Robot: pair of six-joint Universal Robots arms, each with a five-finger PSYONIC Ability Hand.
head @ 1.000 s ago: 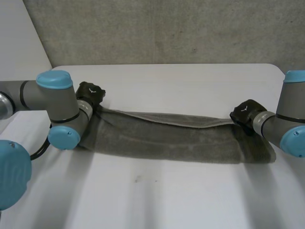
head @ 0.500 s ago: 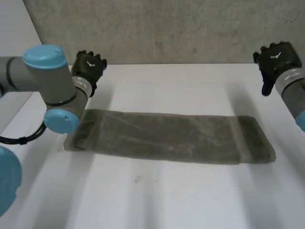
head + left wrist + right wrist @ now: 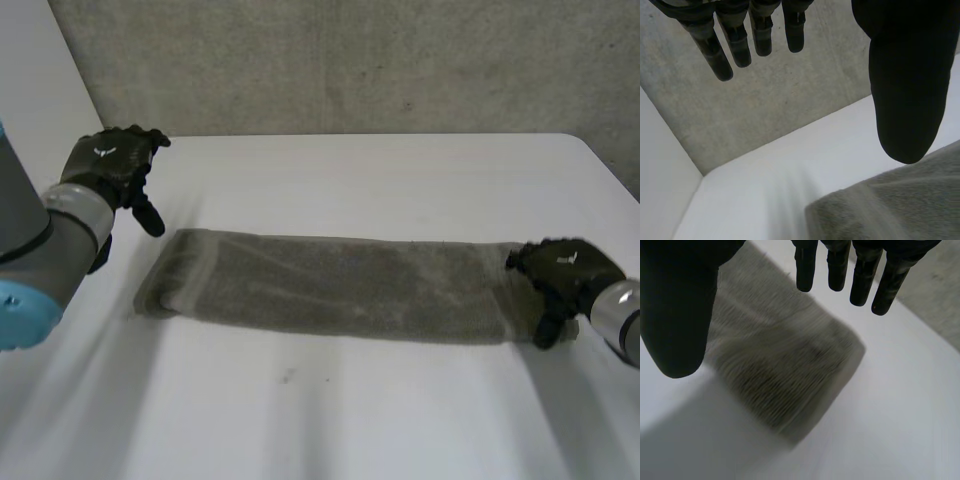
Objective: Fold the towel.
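Note:
A grey towel (image 3: pixel 340 288) lies folded into a long flat strip across the middle of the white table (image 3: pixel 350 420). My left hand (image 3: pixel 115 165) hovers above the table just beyond the towel's left end (image 3: pixel 890 205), open with straight fingers (image 3: pixel 735 37) and holding nothing. My right hand (image 3: pixel 560 275) is over the towel's right end (image 3: pixel 785 370), also open; its fingers (image 3: pixel 860 275) and thumb (image 3: pixel 677 315) are spread above the cloth without gripping it.
A concrete wall (image 3: pixel 350 60) runs behind the table's far edge. A white panel (image 3: pixel 40 70) stands at the left. The table's right edge (image 3: pixel 610 175) lies close to my right hand.
Both hands let go of the towel's upper edge and rose; the towel dropped flat. Since then the left hand swung left and the right hand came down over the right end.

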